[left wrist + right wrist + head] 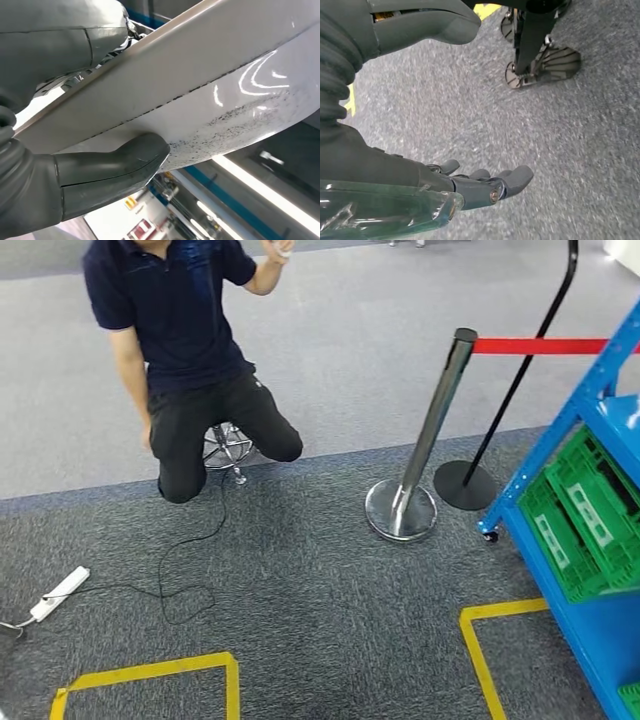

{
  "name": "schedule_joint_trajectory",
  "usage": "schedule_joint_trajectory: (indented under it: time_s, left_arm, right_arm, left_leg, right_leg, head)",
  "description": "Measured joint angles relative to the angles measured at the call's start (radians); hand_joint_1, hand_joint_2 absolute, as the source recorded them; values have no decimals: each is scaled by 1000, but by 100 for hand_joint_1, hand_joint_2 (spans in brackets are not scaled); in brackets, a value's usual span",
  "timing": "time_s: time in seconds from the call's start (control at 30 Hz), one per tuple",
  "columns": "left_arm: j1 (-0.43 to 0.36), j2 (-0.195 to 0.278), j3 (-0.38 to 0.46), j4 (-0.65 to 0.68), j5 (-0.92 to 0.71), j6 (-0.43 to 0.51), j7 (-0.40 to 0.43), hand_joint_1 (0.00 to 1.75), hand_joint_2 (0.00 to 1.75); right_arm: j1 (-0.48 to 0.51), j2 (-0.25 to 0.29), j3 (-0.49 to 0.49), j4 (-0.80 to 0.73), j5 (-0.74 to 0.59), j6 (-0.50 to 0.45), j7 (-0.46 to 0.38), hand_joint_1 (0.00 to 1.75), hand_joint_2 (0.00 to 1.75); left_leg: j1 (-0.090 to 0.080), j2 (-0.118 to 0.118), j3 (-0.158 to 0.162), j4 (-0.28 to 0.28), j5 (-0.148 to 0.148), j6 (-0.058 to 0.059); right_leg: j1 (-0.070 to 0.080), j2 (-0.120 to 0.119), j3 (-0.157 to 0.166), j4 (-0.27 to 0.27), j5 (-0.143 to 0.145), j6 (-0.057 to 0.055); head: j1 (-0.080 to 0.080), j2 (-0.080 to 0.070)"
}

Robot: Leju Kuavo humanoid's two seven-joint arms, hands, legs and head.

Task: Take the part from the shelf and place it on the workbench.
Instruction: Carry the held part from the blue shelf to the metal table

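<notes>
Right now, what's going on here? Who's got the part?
The left hand grips a long white part, its thumb pressed against the speckled face. The right hand hangs over grey carpet with fingers apart, holding nothing. In the head view the blue shelf with green crates stands at the right, beside a chrome stanchion with a red belt. A person sits on a stool ahead. The workbench isn't visible, so placement isn't done.

Grey carpet [317, 570] with yellow tape [151, 672] outlines; blue shelf [596, 630] holding green crates [585, 515]. Chrome post [423, 455] carries a red belt [540, 345]. White part [211, 75] bears black speckles.
</notes>
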Motion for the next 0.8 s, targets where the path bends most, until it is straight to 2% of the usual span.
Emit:
schedule_joint_trajectory:
  time_s: [0.07,0.1,0.13,0.2,0.23,0.27,0.3,0.33,0.37,0.4,0.43,0.47,0.5,0.53,0.57,0.6,0.63,0.67,0.7,0.73,0.77,0.8]
  left_arm:
    - [2,0,0,0,1,0,0,175,175]
    - [4,0,0,0,1,0,0,175,175]
    - [5,0,1,0,2,0,0,175,175]
    - [5,0,0,0,1,0,0,175,175]
    - [5,0,0,0,1,0,0,175,175]
    - [5,0,0,0,1,0,0,175,175]
    - [6,0,0,0,1,0,0,175,175]
    - [6,0,0,0,1,0,0,175,175]
    - [6,-1,0,0,1,0,0,175,175]
    - [6,-1,0,0,1,0,0,175,175]
    - [6,-1,0,0,1,0,0,175,175]
    - [5,0,0,0,1,0,0,175,175]
    - [5,0,0,0,1,0,0,175,175]
    - [5,-1,0,0,1,0,0,175,175]
    - [5,-1,-1,0,1,0,0,175,175]
    - [7,-1,-1,0,1,0,0,175,175]
    - [7,-1,-1,0,1,0,0,175,175]
    - [6,0,-1,0,1,0,0,175,175]
    - [5,0,-1,0,1,0,0,175,175]
    - [3,0,-1,0,1,0,0,175,175]
    - [3,0,-1,0,1,0,0,175,175]
    - [3,0,-1,1,1,0,0,175,175]
  right_arm:
    - [-1,0,0,0,0,0,0,0,175]
    - [-2,0,0,0,0,0,0,0,175]
    - [-3,0,0,0,0,0,0,0,175]
    - [-3,1,0,1,-1,1,-1,0,175]
    - [-1,1,0,1,-1,2,-1,0,175]
    - [1,2,0,2,-1,2,-1,0,175]
    - [3,2,0,2,-2,2,0,0,175]
    - [4,2,0,2,-2,2,0,0,175]
    - [4,2,0,2,-2,2,0,0,175]
    - [3,2,0,2,-2,2,0,0,175]
    - [2,2,0,2,-2,2,0,0,175]
    - [1,2,0,2,-2,2,-1,0,175]
    - [1,2,0,2,-2,3,-1,0,175]
    - [0,2,0,2,-2,3,-1,0,175]
    - [1,3,0,2,-2,3,-1,0,175]
    - [0,4,0,2,-2,3,-1,0,175]
    - [0,4,0,2,-2,3,-1,0,175]
    - [0,5,0,2,-2,3,-2,0,175]
    - [0,6,0,2,-2,3,-3,0,175]
    - [2,5,0,2,-2,3,-4,0,175]
    - [3,5,0,2,-2,3,-4,0,175]
    - [4,5,0,2,-2,3,-5,0,175]
  left_leg:
    - [-2,-22,-4,-6,3,14]
    - [-1,-34,-5,-9,6,20]
    - [2,-45,-6,-11,9,26]
    - [6,-67,-9,-13,15,35]
    - [6,-79,-12,-13,16,38]
    - [6,-93,-14,-13,18,39]
    - [6,-107,-17,-13,19,39]
    - [7,-122,-17,-12,21,38]
    - [8,-136,-17,-12,22,36]
    - [9,-149,-17,-12,24,33]
    - [8,-161,-19,-10,25,28]
    - [8,-172,-22,-9,28,23]
    - [8,-183,-25,-9,30,17]
    - [10,-194,-29,-10,34,10]
    - [13,-206,-33,-12,39,2]
    - [14,-203,-37,-10,38,-3]
    - [13,-186,-45,3,28,-7]
    - [12,-160,-61,36,6,-10]
    - [10,-128,-84,88,-27,-11]
    - [9,-107,-113,153,-63,-13]
    - [9,-97,-140,215,-90,-14]
    - [9,-93,-155,252,-101,-15]
  right_leg:
    - [0,-22,3,-1,-1,10]
    - [-1,-15,2,3,-6,16]
    - [-3,6,-6,21,-20,22]
    - [-8,68,-50,118,-76,32]
    - [-9,86,-82,187,-107,34]
    - [-10,93,-111,245,-128,35]
    - [-10,96,-126,275,-132,35]
    - [-11,98,-122,266,-116,34]
    - [-12,104,-100,221,-86,33]
    - [-14,121,-67,154,-50,32]
    - [-18,148,-34,86,-25,31]
    - [-21,171,-11,36,-11,30]
    - [-22,187,2,9,-8,28]
    - [-21,190,6,1,-12,24]
    - [-19,178,7,1,-10,17]
    - [-18,165,9,-1,-6,10]
    - [-18,152,11,-3,-2,2]
    - [-18,138,11,-7,1,-5]
    - [-17,124,10,-9,3,-9]
    - [-14,110,9,-9,3,-12]
    - [-12,94,8,-9,3,-13]
    - [-10,79,7,-9,3,-14]
  head:
    - [0,0]
    - [1,0]
    - [4,0]
    - [10,0]
    - [12,0]
    - [12,0]
    - [13,0]
    - [13,0]
    - [13,0]
    - [13,0]
    - [13,0]
    - [12,0]
    - [12,0]
    - [12,0]
    - [11,0]
    - [11,0]
    - [9,0]
    - [7,0]
    - [4,0]
    - [2,0]
    - [2,0]
    - [2,0]
